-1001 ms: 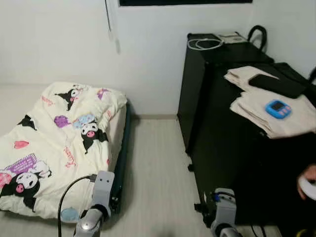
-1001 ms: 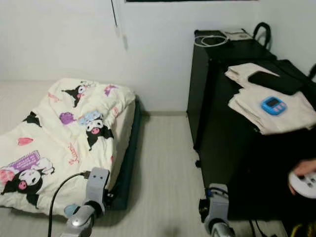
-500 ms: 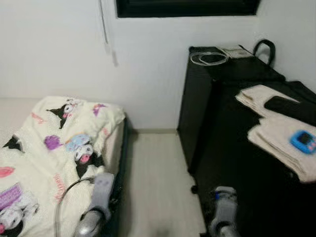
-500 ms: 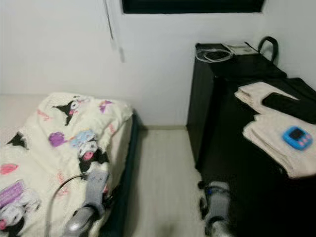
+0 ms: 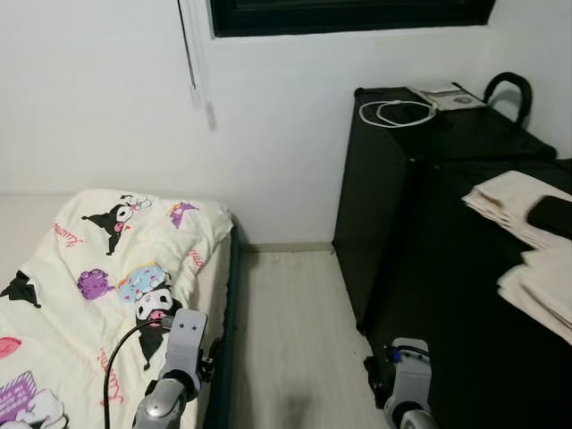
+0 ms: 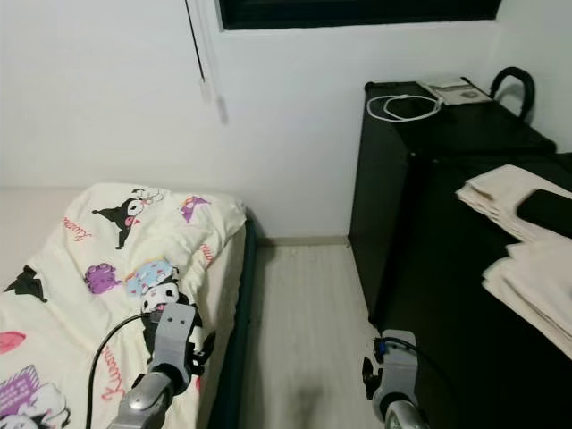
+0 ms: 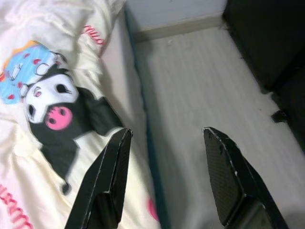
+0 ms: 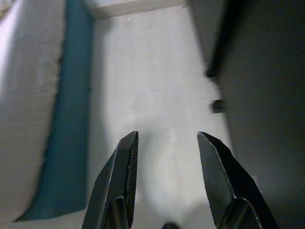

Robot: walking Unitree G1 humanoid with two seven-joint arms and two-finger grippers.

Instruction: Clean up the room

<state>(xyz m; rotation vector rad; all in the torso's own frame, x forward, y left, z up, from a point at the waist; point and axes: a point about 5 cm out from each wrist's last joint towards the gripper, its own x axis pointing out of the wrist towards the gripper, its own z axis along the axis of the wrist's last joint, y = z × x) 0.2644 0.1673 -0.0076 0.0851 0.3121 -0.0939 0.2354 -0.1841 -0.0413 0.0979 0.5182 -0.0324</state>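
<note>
- Left eye view looks down a strip of pale floor that runs between a low bed on the robot's left and black furniture on its right.
- On the bed lies a cream duvet printed with cartoon characters, over a mattress with a teal edge.
- Against the white wall stands a tall black cabinet; a coiled white cable lies on its top, near a black curved handle.
- Nearer the robot, a lower black surface carries folded cream towels, with a dark flat object resting on them.
- Left gripper hangs over the bed's edge, its fingers spread apart and holding nothing, with the duvet's cartoon print just under one finger.
- Right gripper hangs above the floor beside the black furniture, its fingers likewise spread and empty.
</note>
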